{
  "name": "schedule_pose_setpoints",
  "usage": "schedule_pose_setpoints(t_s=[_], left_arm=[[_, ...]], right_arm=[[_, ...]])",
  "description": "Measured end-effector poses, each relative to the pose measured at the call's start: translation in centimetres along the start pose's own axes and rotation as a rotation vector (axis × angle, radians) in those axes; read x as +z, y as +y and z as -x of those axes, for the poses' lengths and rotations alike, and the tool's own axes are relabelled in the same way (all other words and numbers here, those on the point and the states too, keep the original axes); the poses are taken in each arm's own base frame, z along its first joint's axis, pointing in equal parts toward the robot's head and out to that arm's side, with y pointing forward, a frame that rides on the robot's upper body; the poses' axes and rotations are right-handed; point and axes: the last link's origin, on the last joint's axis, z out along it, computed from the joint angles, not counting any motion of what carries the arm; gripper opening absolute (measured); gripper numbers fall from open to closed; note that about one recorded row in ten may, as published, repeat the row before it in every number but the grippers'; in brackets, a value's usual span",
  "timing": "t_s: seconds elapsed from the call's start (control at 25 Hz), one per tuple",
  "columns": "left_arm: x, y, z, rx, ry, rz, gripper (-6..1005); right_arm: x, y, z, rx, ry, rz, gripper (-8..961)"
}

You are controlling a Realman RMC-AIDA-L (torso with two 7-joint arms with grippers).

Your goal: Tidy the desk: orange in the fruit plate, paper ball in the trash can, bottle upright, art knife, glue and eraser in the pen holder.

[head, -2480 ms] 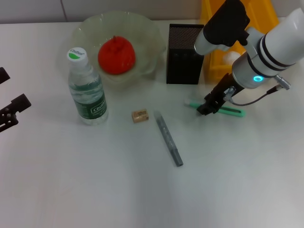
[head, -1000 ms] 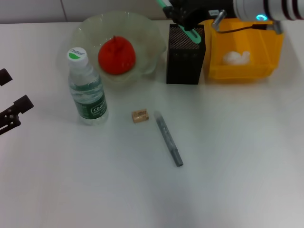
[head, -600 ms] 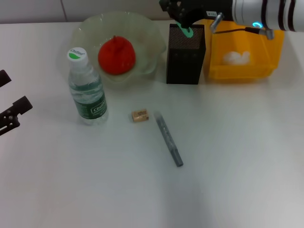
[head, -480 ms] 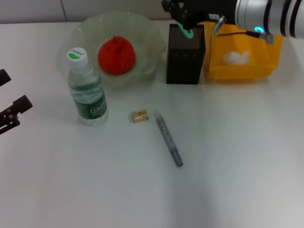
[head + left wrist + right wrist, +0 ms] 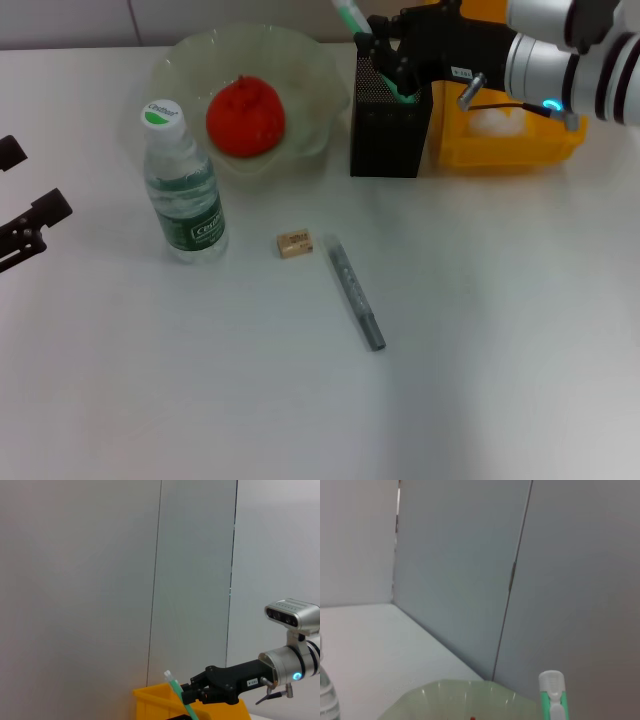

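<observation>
your right claw (image 5: 392,62) over black mesh pen holder (image 5: 388,125), pinching green art knife (image 5: 352,20); knife tilted, lower end in holder mouth, white-tipped upper end pointing away over holder's far rim. your left claw (image 5: 25,215) parked at worktop (image 5: 300,400) left edge, fingers spread, holding nothing. orange (image 5: 245,116) in fruit plate (image 5: 175,60). bottle (image 5: 183,185) upright. eraser (image 5: 295,243), glue stick (image 5: 355,292) lying on worktop, just apart.

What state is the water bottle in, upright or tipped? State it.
Upright. The water bottle stands on its base on the desk, its white and green cap on top, in front of the fruit plate.
</observation>
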Motion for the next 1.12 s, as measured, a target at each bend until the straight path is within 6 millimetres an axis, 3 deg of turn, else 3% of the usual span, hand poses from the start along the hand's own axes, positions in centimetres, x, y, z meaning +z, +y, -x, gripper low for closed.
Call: schedule_pose_setpoints(t_s=[0.48,0.92,1.12], left_arm=[[0.4,-0.3,0.0,-0.001,-0.002,-0.001,797],[0.4,-0.3,0.1,-0.014,-0.004,0.002,797],[0.2,-0.4,0.1,-0.013,-0.008,0.001,797]], right_arm=[[-0.6,0.1,-1.8,0.005,0.003,-0.018,316],[-1.3,-0.1,-1.2,0.052,-0.019,-0.017,345],[-2.4,0.8,1.4,0.077,0.067,0.085,555]])
